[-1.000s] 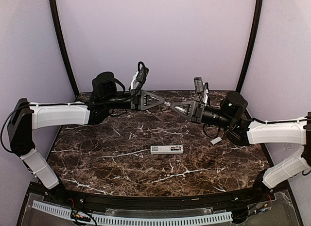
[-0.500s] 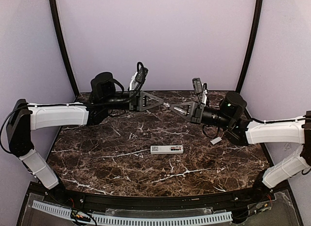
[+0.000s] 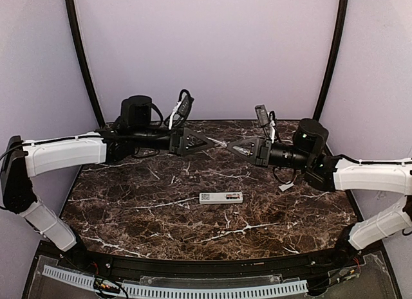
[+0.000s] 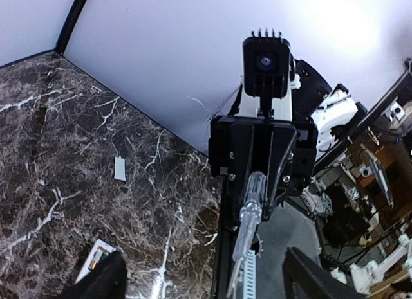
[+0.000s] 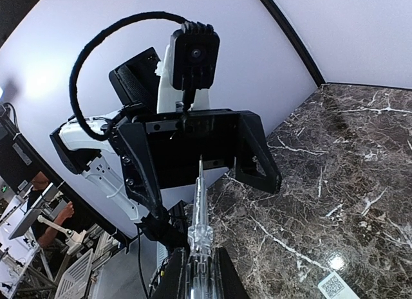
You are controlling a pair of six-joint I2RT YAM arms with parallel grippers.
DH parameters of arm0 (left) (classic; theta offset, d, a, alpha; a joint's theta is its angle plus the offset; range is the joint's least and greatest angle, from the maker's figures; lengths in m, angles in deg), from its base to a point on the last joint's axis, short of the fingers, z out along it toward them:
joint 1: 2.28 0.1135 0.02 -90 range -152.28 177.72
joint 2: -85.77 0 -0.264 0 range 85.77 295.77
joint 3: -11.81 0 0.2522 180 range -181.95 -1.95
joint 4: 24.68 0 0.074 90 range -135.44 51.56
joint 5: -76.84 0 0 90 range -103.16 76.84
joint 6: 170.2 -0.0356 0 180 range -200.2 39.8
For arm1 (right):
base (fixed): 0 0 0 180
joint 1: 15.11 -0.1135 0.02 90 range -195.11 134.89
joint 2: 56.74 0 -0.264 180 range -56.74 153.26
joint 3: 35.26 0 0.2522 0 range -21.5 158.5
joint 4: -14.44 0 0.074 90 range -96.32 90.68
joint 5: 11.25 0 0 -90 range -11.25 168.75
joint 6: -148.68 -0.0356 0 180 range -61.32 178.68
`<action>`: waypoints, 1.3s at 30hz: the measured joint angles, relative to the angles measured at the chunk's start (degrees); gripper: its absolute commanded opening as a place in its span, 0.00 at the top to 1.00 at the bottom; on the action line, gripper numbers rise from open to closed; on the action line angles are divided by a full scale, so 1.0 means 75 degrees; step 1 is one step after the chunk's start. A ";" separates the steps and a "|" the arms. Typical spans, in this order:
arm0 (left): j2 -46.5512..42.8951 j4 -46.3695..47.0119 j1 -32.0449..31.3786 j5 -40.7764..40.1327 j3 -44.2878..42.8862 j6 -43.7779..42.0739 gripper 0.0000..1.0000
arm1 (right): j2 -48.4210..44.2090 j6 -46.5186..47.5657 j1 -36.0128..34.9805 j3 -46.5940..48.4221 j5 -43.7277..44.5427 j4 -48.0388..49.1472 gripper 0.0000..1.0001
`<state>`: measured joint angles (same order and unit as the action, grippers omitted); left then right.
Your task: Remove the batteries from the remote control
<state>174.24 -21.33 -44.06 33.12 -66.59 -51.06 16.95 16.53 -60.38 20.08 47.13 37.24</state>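
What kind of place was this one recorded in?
Likely a robotics lab test cell: left arm and right arm bolted at a marble-patterned table, plain walls closing it in, and cluttered workshop gear beyond in the left wrist view.

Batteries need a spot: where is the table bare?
Bare: the front strip between remote and table edge, and left of the remote. Crowded: rear centre, where left tool and right tool meet at a screwdriver; a white cover lies right.

table (image 3: 141, 209): glossy marble-look stone | remote control (image 3: 221, 197): smooth white plastic | screwdriver (image 5: 201, 238): clear plastic handle, metal shaft
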 measured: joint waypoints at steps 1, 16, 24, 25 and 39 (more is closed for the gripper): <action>-0.0108 -0.0262 0.0009 -0.0131 -0.0017 -0.0254 0.02 | -0.0117 0.0099 0.0000 0.0000 0.0067 -0.0178 1.00; -0.1163 -0.2763 0.0548 -0.4144 0.0364 -0.2384 0.02 | -0.1358 0.1489 0.0041 0.0032 0.1102 -0.2847 1.00; -0.0664 -0.3990 0.0635 -0.5584 0.0050 -0.3532 0.01 | -0.1926 0.1781 0.0047 0.0044 0.1518 -0.3730 1.00; -0.0656 -0.4042 0.0635 -0.5645 0.0050 -0.3687 0.01 | -0.2005 0.1816 0.0047 0.0044 0.1585 -0.3832 1.00; -0.0632 -0.2509 0.0417 -0.3547 0.2084 -0.6030 0.02 | -0.2567 0.2387 0.0076 0.0058 0.2445 -0.5429 1.00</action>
<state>169.49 -40.15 -40.94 6.52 -50.96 -96.28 -2.31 34.43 -59.82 20.52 65.47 -3.48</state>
